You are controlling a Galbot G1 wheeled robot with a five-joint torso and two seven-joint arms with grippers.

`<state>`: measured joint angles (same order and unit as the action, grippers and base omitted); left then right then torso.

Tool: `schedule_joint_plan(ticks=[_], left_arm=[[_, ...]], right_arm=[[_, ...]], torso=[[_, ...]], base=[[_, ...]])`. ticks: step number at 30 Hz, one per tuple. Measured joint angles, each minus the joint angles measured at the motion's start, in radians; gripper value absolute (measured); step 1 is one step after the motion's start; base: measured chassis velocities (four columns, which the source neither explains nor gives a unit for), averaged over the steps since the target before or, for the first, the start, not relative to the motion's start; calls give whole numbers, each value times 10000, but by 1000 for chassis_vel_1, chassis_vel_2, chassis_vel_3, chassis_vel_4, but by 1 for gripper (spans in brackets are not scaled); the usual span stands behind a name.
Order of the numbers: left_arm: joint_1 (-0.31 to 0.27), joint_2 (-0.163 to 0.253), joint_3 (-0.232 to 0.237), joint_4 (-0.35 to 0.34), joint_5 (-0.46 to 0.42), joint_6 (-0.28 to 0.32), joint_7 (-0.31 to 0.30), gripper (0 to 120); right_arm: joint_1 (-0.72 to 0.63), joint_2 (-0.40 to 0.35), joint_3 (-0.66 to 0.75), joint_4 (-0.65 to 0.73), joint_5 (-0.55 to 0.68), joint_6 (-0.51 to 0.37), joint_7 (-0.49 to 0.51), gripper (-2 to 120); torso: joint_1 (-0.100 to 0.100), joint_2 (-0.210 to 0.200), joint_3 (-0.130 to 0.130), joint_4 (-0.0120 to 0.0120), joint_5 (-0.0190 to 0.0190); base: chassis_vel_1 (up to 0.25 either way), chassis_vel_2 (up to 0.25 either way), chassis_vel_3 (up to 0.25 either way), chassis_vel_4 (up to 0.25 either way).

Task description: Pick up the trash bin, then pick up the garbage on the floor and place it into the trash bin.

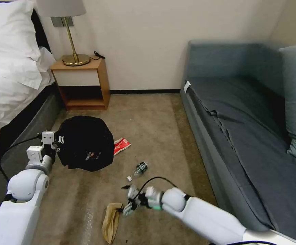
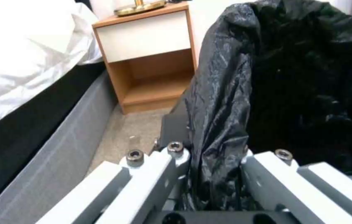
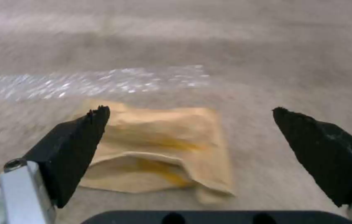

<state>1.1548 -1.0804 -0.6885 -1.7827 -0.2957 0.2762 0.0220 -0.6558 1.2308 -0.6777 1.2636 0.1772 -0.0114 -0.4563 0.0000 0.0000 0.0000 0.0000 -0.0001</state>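
Beside the nightstand (image 1: 81, 83), our left gripper (image 1: 54, 143) pinches the trash bin (image 1: 85, 143) by its bag-draped rim, holding it just in front of that nightstand. Farther out from it on the carpet, our right gripper (image 3: 190, 133) hovers with fingers spread wide over the brown paper bag (image 3: 159, 152). We judge the bag light, limp and crushable; its open folded edge looks the best pinch.

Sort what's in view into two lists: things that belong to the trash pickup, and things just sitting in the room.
Belongs to the job:
trash bin, held by the left gripper
brown paper bag, by the open right gripper
red packet
small bottle

Just there:
nightstand
lamp
bed
sofa
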Motion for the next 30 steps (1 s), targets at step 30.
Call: schedule_joint_plan(ticks=[30], left_arm=[[477, -325, -147, -762, 146, -76, -2, 4]], right_arm=[[638, 1798, -431, -2494, -4975, 2039, -1048, 100]], torso=[[0, 0, 0, 0, 0]], base=[[0, 0, 0, 0]])
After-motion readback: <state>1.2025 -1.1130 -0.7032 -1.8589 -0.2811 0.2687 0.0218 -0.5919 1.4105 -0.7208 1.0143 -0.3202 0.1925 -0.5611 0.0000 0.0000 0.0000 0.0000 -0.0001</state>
